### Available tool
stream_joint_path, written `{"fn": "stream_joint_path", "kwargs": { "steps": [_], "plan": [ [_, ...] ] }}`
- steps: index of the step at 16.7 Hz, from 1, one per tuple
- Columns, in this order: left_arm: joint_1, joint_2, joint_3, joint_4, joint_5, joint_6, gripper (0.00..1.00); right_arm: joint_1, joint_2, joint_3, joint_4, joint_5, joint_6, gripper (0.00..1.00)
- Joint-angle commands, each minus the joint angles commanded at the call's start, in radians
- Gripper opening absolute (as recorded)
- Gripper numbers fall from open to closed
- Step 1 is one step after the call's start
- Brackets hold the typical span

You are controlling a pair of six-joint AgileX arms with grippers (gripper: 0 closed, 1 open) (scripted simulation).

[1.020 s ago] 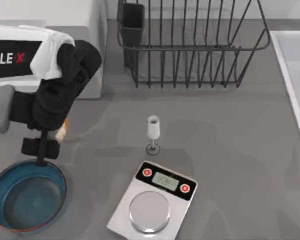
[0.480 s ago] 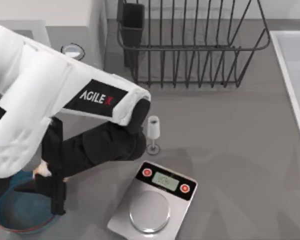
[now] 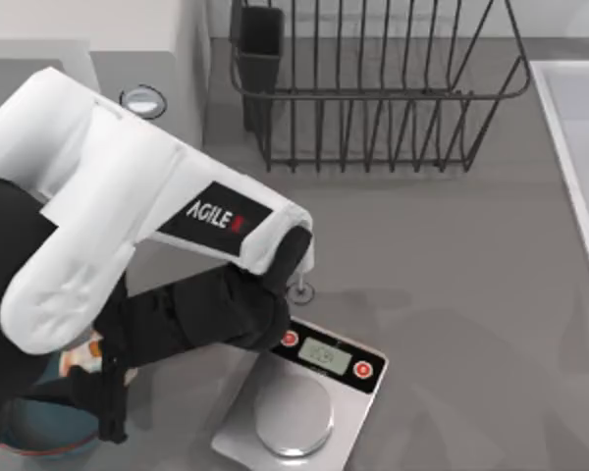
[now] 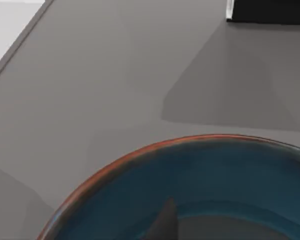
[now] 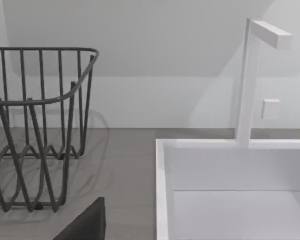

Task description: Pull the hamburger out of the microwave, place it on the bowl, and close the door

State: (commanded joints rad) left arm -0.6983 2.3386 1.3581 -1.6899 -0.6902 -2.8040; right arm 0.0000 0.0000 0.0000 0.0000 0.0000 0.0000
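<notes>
While the left arm is stretched across the left half of the table in the top view, its gripper (image 3: 106,397) is seen at about eight o'clock from the table's centre, above the bowl (image 3: 39,437). A small patch of cream and orange, taken to be the hamburger (image 3: 83,355), is glimpsed just beside the black wrist, above the bowl's rim; whether the claw is clenched on it cannot be told. The bowl's reddish rim and blue interior (image 4: 200,190) are shown close below in the left wrist view. The microwave (image 3: 128,49) stands at ten o'clock. A scale (image 3: 299,397) lies at six o'clock, a dish rack (image 3: 373,88) at twelve o'clock. In the right wrist view the rack and a white sink (image 5: 230,190) are seen.
</notes>
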Motion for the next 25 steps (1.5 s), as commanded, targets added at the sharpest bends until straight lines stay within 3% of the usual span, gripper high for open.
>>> {"fn": "stream_joint_path", "kwargs": {
  "steps": [19, 25],
  "plan": [
    [0.076, 0.001, -0.156, 0.17, -0.068, 0.049, 0.0, 0.0, 0.0, 0.0, 0.0, 0.0, 0.0, 1.0],
    [0.076, 0.001, -0.156, 0.17, -0.068, 0.049, 0.45, 0.0, 0.0, 0.0, 0.0, 0.0, 0.0, 1.0]
  ]
}}
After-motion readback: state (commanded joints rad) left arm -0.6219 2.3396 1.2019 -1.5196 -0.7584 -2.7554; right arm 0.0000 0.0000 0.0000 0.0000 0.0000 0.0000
